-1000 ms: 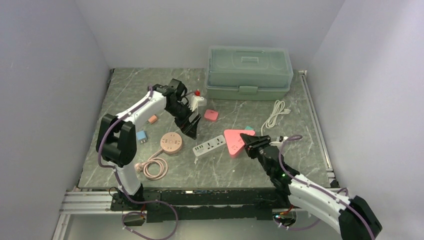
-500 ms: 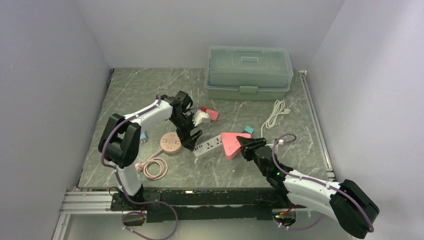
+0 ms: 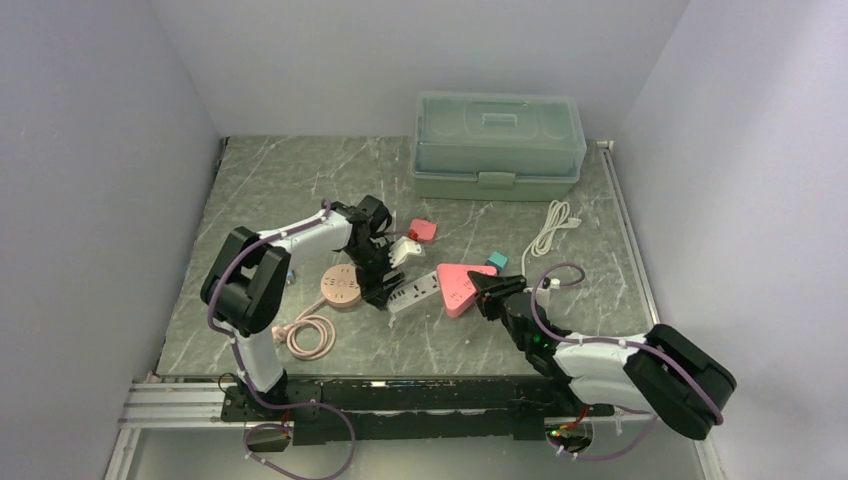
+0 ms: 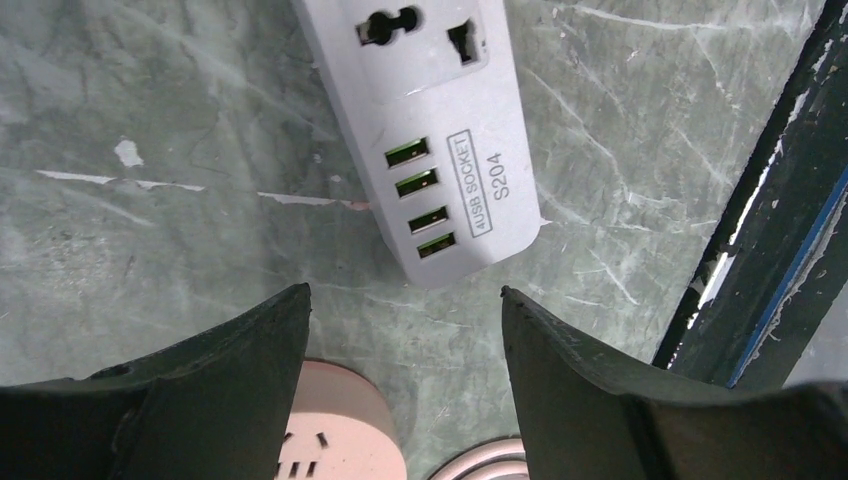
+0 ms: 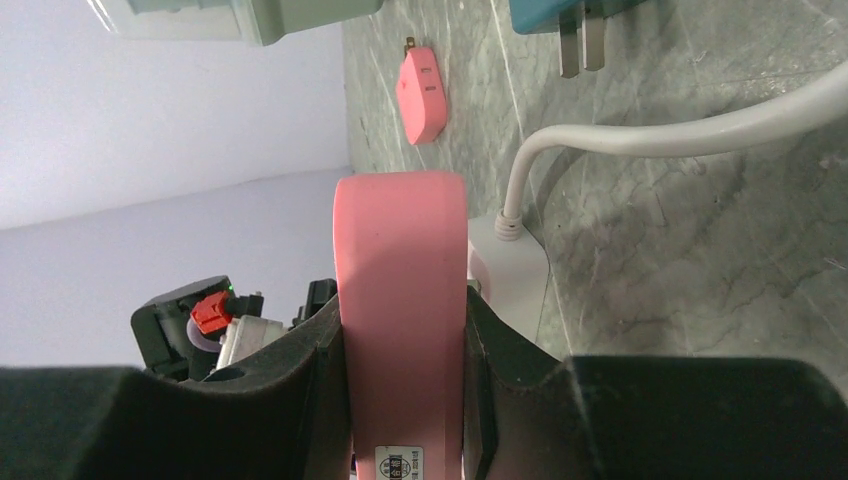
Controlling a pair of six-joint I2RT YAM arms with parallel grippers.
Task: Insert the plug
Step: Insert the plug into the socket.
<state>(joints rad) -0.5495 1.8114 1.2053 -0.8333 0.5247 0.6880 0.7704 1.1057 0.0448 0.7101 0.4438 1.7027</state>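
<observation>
A white power strip [image 3: 415, 292] lies mid-table; its USB end [image 4: 420, 130] shows in the left wrist view. My left gripper [image 3: 378, 290] hovers low at that end, open [image 4: 405, 300], with only bare tabletop between the fingers [image 4: 230, 390]. My right gripper [image 3: 487, 295] is shut on a pink triangular plug [image 3: 458, 285], held on edge between the pads [image 5: 402, 300]. The plug sits right next to the strip's other end, where a white cable enters the strip [image 5: 510, 275].
A round pink socket [image 3: 342, 286] with coiled pink cable [image 3: 310, 335] lies left of the strip, under my left fingers [image 4: 330, 430]. A small pink adapter [image 3: 421, 231], a teal plug [image 3: 497, 261], a white cable [image 3: 550, 230] and a green lidded box [image 3: 498, 145] lie farther back.
The left arm came down and nearer, from the table's middle to the strip's left end, its jaws narrowing a little. The right gripper carried the pink plug only slightly left and down, beside the strip.
</observation>
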